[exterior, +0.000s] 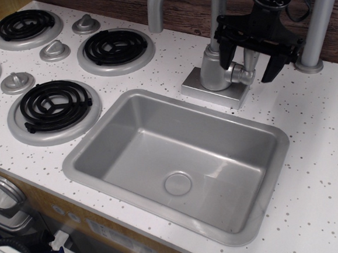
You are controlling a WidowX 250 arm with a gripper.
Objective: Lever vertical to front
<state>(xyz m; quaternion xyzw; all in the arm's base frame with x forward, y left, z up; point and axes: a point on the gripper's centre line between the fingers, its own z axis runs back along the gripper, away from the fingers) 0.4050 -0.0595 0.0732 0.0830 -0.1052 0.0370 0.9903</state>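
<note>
We are seeing one sink (100, 145), four stove burners (53, 105), four knobs (55, 51) and one lever (244, 75) standing upright at the right of the faucet column (214, 70), while our one gripper (250, 59) is hanging spread wide around it, grasping nothing, fingers (273, 65) apparently clear of it

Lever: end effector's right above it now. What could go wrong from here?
1. The end effector sits open astride the lever, but not on it. The stub is short, so closing may clip only its tip and slip off.
2. One finger is close to the faucet column; descending could jam against it.
3. The other finger hangs near the grey post; a sideways sweep might strike it.
</note>
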